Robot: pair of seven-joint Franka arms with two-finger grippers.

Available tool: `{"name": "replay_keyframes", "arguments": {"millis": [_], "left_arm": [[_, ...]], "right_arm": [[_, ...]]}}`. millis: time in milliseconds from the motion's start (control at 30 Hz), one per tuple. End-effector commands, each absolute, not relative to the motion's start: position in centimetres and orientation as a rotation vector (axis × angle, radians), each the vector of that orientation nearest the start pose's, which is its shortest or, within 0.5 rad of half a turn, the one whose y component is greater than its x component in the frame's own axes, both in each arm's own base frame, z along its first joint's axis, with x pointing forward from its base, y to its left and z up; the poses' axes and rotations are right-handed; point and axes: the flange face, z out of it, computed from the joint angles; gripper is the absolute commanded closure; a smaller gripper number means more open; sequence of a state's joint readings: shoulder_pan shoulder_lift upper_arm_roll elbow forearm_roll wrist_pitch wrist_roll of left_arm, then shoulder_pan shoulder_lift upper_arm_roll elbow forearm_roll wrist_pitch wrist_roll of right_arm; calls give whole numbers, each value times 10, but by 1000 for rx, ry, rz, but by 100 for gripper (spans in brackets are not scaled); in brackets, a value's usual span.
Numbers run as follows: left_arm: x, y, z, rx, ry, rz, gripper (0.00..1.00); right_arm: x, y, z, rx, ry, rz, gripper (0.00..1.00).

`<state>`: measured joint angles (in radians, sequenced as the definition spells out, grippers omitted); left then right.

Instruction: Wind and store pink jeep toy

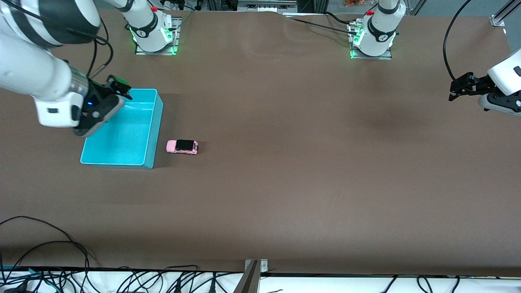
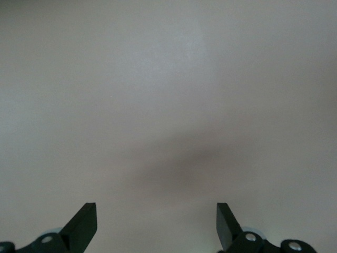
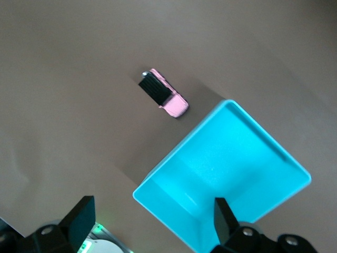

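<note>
The pink jeep toy [image 1: 182,146] stands on its wheels on the brown table, just beside the turquoise bin [image 1: 156,122] on the side toward the left arm's end. The bin is empty. My right gripper [image 1: 122,90] is open and empty, up over the bin's corner nearest the right arm's base. The right wrist view shows the jeep [image 3: 163,100], the bin [image 3: 226,174] and the open right gripper [image 3: 152,211]. My left gripper [image 1: 454,92] waits open and empty above the left arm's end of the table. The left wrist view shows this gripper [image 2: 155,211] over bare table only.
The two arm bases [image 1: 154,30] [image 1: 372,36] stand along the table's edge farthest from the front camera. Cables [image 1: 61,276] and a metal bracket [image 1: 255,266] lie along the edge nearest to it. Brown table [image 1: 305,162] stretches between the jeep and the left arm's end.
</note>
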<state>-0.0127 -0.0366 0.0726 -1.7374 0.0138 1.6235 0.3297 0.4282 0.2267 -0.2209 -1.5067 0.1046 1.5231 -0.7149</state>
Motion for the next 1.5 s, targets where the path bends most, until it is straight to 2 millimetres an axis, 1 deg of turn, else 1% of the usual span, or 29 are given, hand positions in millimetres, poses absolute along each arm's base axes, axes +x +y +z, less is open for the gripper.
{"name": "replay_keyframes", "arguments": {"millis": [0, 33, 100, 167, 234, 300, 367, 434, 501, 534, 567, 668, 768, 834, 935, 1068, 1235, 1268, 1335, 1402, 1469], "left_arm": [[538, 29, 577, -3238, 302, 93, 0], [538, 29, 578, -3250, 287, 91, 0], [540, 29, 578, -3259, 273, 80, 0], [543, 28, 589, -3252, 279, 34, 0], [546, 25, 599, -3236, 296, 2, 0], [548, 26, 598, -3226, 305, 4, 0], [548, 27, 598, -3215, 306, 7, 0], [548, 21, 598, -3194, 328, 13, 0], [548, 20, 600, -3149, 342, 16, 0], [548, 19, 600, -3135, 347, 19, 0], [547, 14, 601, -3117, 358, 20, 0], [547, 10, 602, -3107, 365, 20, 0], [546, 10, 603, -3109, 358, 19, 0], [546, 11, 602, -3117, 346, 23, 0], [546, 15, 602, -3123, 311, 20, 0], [546, 14, 602, -3132, 255, 27, 0], [546, 14, 601, -3133, 243, 29, 0], [546, 14, 600, -3133, 246, 31, 0], [547, 12, 600, -3134, 250, 31, 0], [549, 12, 605, -3131, 250, 15, 0], [554, 10, 604, -3131, 255, 15, 0]], "right_arm": [[601, 166, 475, -2523, -1602, 294, 0], [603, 167, 469, -2498, -1635, 293, 0], [605, 176, 446, -2437, -1713, 300, 0], [603, 187, 426, -2400, -1756, 305, 0], [601, 194, 408, -2392, -1776, 290, 0], [597, 197, 387, -2382, -1798, 271, 0], [592, 202, 368, -2346, -1854, 240, 0], [590, 207, 352, -2298, -1932, 197, 0], [588, 210, 328, -2246, -1998, 177, 0], [587, 212, 322, -2232, -2019, 168, 0], [587, 210, 312, -2214, -2045, 161, 0], [587, 211, 287, -2182, -2092, 149, 0], [582, 219, 266, -2171, -2126, 132, 0], [580, 219, 254, -2169, -2138, 127, 0], [578, 218, 242, -2168, -2149, 118, 0], [570, 214, 228, -2176, -2151, 111, 0], [563, 210, 216, -2181, -2148, 116, 1], [563, 209, 213, -2180, -2147, 121, 6], [563, 209, 211, -2182, -2148, 117, 11], [562, 210, 206, -2183, -2151, 117, 17], [563, 211, 203, -2186, -2153, 112, 28]]}}
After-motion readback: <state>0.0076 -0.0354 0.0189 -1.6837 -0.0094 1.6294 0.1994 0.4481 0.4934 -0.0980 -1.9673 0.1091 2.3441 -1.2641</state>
